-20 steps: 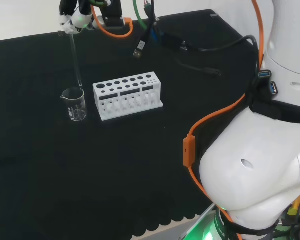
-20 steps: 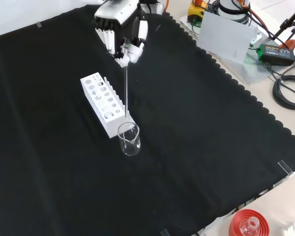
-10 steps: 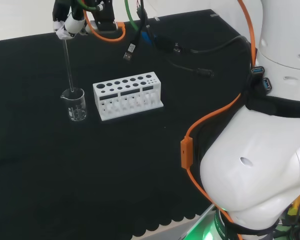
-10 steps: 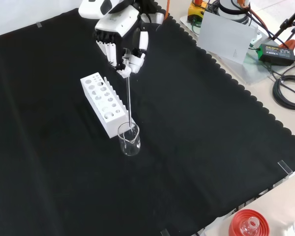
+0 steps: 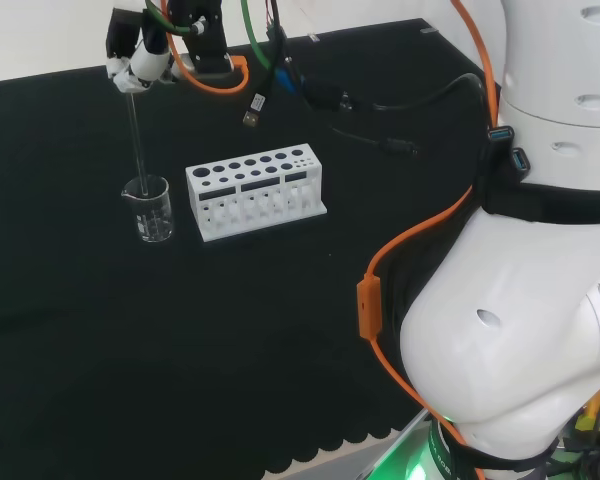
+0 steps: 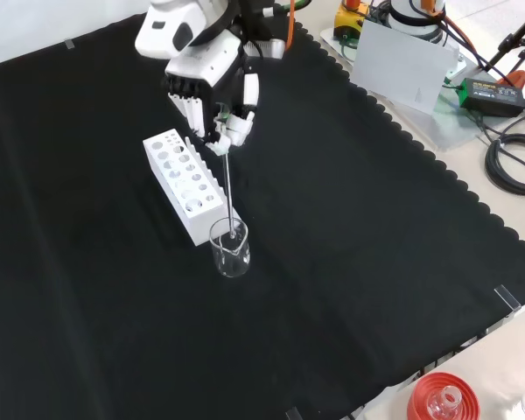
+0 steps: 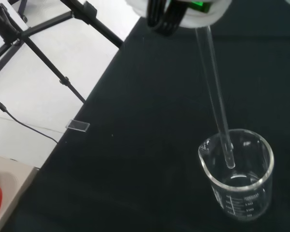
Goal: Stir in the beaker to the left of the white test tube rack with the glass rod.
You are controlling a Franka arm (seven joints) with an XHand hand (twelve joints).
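Observation:
A small clear glass beaker (image 5: 151, 209) (image 6: 230, 248) (image 7: 239, 177) stands on the black cloth, left of the white test tube rack (image 5: 255, 190) (image 6: 183, 184) in the head view. The hand (image 5: 137, 60) (image 6: 210, 92) hangs above the beaker, shut on the top of a long glass rod (image 5: 136, 140) (image 6: 230, 188) (image 7: 215, 99). The rod hangs nearly upright, and its lower tip sits inside the beaker, a little below the rim and clear of the bottom in the wrist view.
Cables (image 5: 320, 90) hang over the cloth behind the rack in the head view. The arm's white links (image 5: 520, 330) stand at the head view's right. A red ribbed stand (image 6: 442, 399) sits off the cloth at the front view's lower right. Tripod legs (image 7: 43, 38) stand beyond the cloth's edge.
The hand has moved left in the head view and come lower, bringing the rod's tip from above and beside the beaker's rim down into the beaker.

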